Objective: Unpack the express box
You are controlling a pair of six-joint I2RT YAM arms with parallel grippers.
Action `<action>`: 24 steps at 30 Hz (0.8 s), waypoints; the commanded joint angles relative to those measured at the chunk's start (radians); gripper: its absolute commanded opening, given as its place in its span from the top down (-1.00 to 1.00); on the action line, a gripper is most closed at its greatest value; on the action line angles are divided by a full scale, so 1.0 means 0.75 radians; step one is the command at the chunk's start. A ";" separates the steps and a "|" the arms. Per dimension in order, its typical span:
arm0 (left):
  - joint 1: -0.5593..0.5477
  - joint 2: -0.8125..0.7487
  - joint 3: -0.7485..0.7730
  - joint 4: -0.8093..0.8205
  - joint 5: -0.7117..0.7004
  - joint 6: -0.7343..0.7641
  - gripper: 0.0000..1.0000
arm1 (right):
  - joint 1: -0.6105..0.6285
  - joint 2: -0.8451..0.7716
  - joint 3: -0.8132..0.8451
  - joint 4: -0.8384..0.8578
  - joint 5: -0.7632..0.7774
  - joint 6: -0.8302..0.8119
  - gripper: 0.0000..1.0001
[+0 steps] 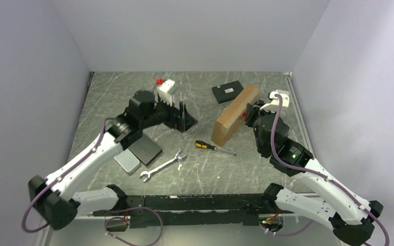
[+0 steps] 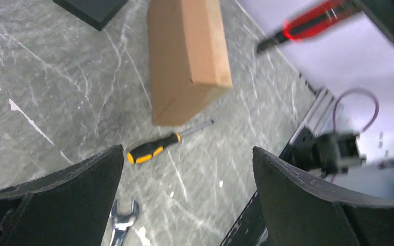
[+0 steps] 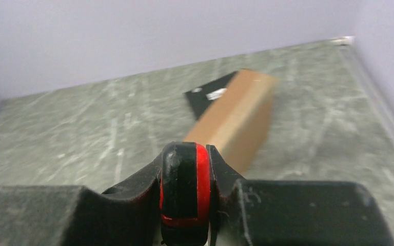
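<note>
Your right claw is clamped on a red and black tool. The wrist camera shows only the tool's butt end, and in the left wrist view it is smeared by blur, so you cannot tell what kind of tool it is. You also cannot tell whether its tip touches the cardboard box.

That box sits on the right half of the table, raised on one long side rather than lying flat, with the right claw just beside it. No lid seam or flap can be made out in any view, and the wrist pictures of it are soft.

A small black box with a white label lies just behind it. The far end of the cardboard box overlaps its corner, so contact is unclear. A screwdriver with a black and yellow handle lies near the box's front end.

Your left claw hangs with its jaws spread wide and nothing between them, well apart from the box.

A wrench lies further forward. The left arm partly covers a dark slab.
</note>
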State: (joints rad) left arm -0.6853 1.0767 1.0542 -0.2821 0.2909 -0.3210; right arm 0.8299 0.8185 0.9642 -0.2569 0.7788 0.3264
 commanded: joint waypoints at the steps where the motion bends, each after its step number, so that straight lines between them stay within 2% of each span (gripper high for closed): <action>1: 0.096 0.239 0.185 0.105 0.055 -0.344 -0.99 | -0.008 -0.031 0.025 -0.194 0.358 -0.043 1.00; 5: 0.106 0.474 0.288 0.223 0.141 -0.474 -0.95 | -0.018 -0.031 -0.009 -0.238 0.449 -0.005 1.00; 7: 0.106 0.571 0.313 0.315 0.145 -0.533 -0.94 | -0.045 -0.030 -0.065 -0.168 0.452 -0.014 1.00; 11: 0.106 0.767 0.422 0.415 0.167 -0.597 -0.94 | -0.190 -0.019 -0.139 -0.106 0.225 0.129 1.00; 14: 0.106 0.922 0.561 0.398 0.267 -0.612 -0.94 | -0.301 -0.019 -0.259 0.053 -0.038 0.194 1.00; 19: 0.106 1.113 0.714 0.316 0.403 -0.621 -0.87 | -0.311 0.076 -0.319 0.238 -0.281 0.170 1.00; 24: 0.109 1.152 0.745 0.209 0.494 -0.543 -0.85 | -0.244 0.143 -0.324 0.313 -0.319 0.177 1.00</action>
State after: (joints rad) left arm -0.6033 1.9400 1.5608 -0.0750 0.5602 -0.7628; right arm 0.6113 0.9268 0.7132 -0.1791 0.6201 0.4419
